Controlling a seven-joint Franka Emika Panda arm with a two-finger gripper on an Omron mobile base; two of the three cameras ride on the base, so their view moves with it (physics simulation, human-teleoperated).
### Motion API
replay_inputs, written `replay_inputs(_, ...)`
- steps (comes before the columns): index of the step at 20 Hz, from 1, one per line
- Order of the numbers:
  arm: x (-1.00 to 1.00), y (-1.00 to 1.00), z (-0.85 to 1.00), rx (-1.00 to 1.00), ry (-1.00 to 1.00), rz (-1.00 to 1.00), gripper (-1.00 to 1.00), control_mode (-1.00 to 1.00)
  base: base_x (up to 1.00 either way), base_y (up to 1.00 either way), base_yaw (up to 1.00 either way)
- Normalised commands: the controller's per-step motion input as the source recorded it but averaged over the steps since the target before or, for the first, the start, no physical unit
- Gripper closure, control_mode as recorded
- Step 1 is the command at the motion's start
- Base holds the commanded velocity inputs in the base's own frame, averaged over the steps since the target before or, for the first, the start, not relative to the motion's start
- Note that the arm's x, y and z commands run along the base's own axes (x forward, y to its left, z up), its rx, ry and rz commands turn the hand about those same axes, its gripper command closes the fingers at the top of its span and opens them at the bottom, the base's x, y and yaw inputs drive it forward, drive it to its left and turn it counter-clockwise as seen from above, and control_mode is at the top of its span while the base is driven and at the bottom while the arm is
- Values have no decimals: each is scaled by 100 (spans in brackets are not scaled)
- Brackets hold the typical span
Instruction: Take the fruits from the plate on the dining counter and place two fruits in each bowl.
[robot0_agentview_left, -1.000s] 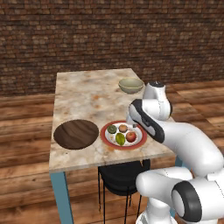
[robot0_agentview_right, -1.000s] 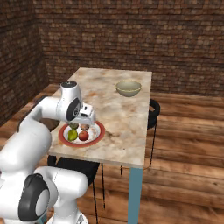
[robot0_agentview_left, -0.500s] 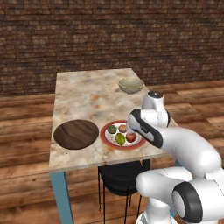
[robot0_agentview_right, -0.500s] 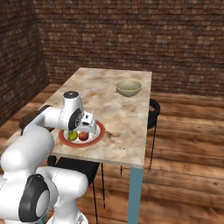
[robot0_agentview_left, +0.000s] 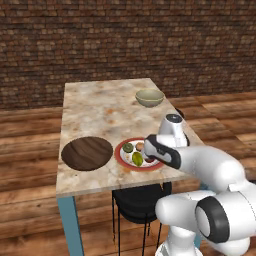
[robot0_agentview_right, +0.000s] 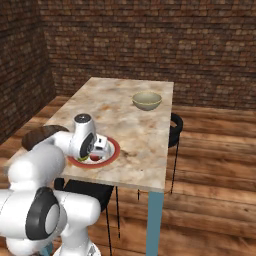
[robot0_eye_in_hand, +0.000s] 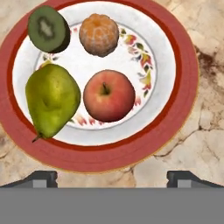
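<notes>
A long dining counter with a beige marbled stone top (robot0_agentview_left: 100, 112) holds a round white plate with a broad red rim (robot0_eye_in_hand: 183, 65). On it lie a yellow-green pear (robot0_eye_in_hand: 51, 98), red apple (robot0_eye_in_hand: 108, 95), orange mandarin (robot0_eye_in_hand: 99, 34) and halved kiwi (robot0_eye_in_hand: 47, 29). The gripper (robot0_eye_in_hand: 112, 177) hovers above, jaws wide. The apple looks firm, smooth and light, best grasped across its middle.

No legible text, labels or numbers anywhere.
The round white plate with a broad red rim (robot0_eye_in_hand: 183, 65) carries only a painted floral pattern on its inner band, no lettering; the beige marbled stone counter top (robot0_agentview_left: 100, 110) and the dark brick wall (robot0_agentview_right: 150, 45) bear no signs, brands or figures either.
</notes>
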Motion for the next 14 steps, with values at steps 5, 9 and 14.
replay_inputs(5,50,0,-26,0,0,6,-100,-100,0,0,0)
replay_inputs(9,53,0,-6,0,2,2,-100,-100,0,0,0)
replay_inputs(14,21,4,-4,0,3,0,-100,-100,0,0,0)
